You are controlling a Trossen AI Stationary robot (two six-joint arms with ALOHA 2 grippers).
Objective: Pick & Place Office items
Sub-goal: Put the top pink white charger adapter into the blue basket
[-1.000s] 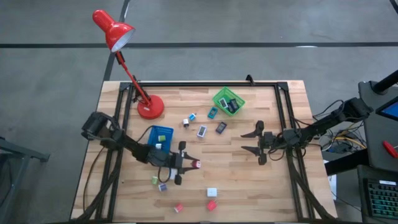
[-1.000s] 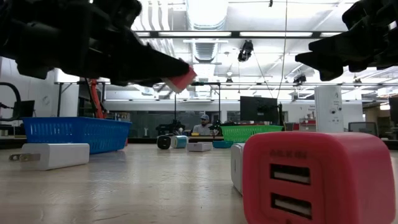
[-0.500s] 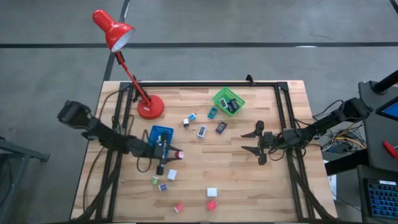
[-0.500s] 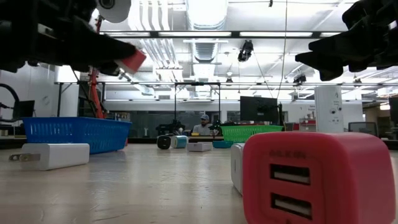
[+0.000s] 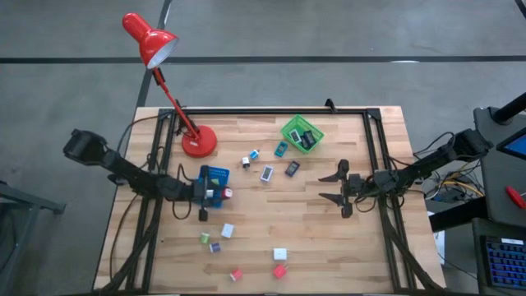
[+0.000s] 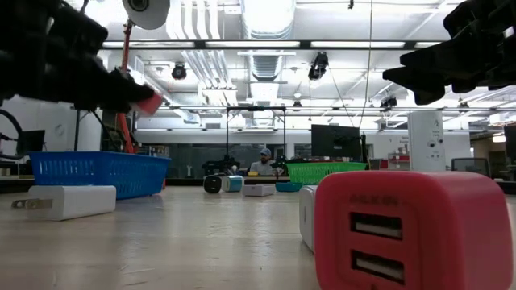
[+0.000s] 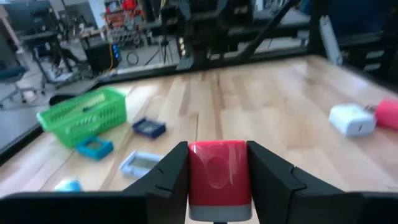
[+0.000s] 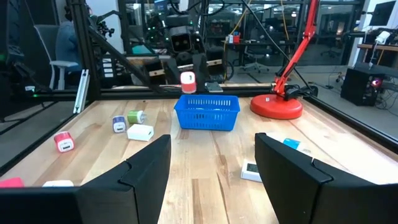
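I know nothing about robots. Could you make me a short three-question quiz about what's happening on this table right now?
1. True or false: the left gripper is shut on a small red block.
2. Which container is that gripper nearest? A) blue plastic basket B) green plastic basket C) neither
3. Fill in: the right gripper holds ____.

Key: 1 true; 2 A; 3 nothing, it hangs open above the wooden table.

Bare table (image 5: 329,247) lies open between the two arms; small chargers (image 5: 267,173) scatter its middle and near edge, the blue basket (image 5: 212,176) sits under the left tool (image 5: 215,194), lamp (image 5: 198,141) behind
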